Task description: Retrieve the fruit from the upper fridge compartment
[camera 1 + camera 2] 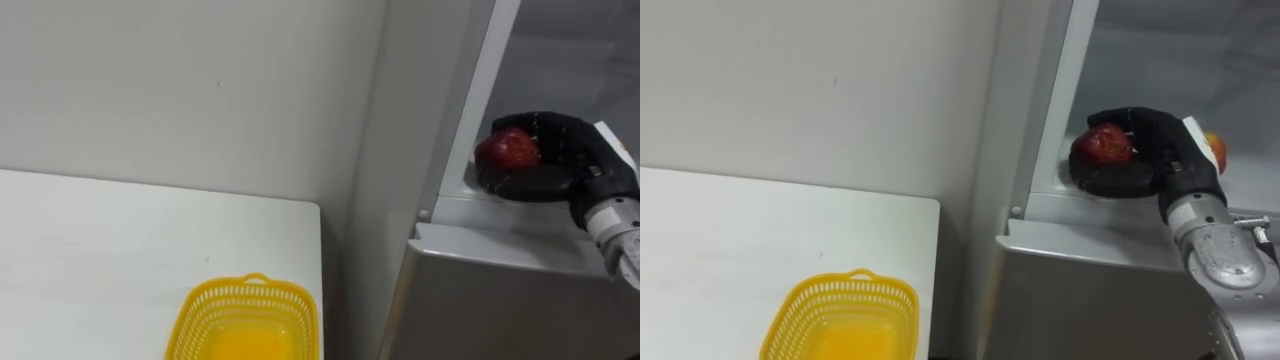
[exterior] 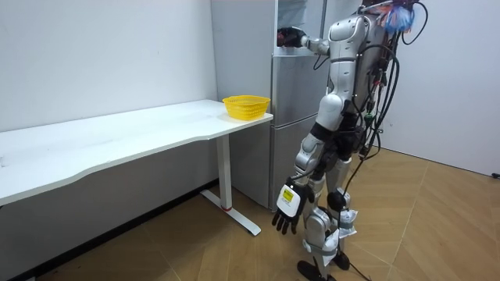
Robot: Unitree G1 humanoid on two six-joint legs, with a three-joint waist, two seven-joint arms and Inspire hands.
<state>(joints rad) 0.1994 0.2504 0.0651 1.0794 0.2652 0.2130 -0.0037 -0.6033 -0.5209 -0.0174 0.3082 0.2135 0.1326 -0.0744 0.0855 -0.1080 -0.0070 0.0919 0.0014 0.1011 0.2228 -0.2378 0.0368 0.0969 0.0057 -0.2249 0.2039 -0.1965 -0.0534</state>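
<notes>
A red apple (image 1: 510, 150) (image 1: 1104, 144) sits in my right hand (image 1: 545, 160) (image 1: 1140, 150), whose dark fingers curl round it at the front edge of the open upper fridge compartment (image 1: 500, 215). A second reddish-yellow fruit (image 1: 1214, 150) lies behind the hand on the fridge shelf. In the room view I stand in front of the grey fridge (image 2: 293, 117) with my right hand (image 2: 291, 37) raised into its upper part. My left hand (image 2: 287, 209) hangs low beside my leg with relaxed fingers.
A yellow plastic basket (image 1: 245, 320) (image 2: 246, 105) stands on the white table (image 1: 100, 260) near its right end, just left of the fridge. The closed lower fridge door (image 1: 500, 310) is below my hand. A white wall (image 1: 180, 90) stands behind the table.
</notes>
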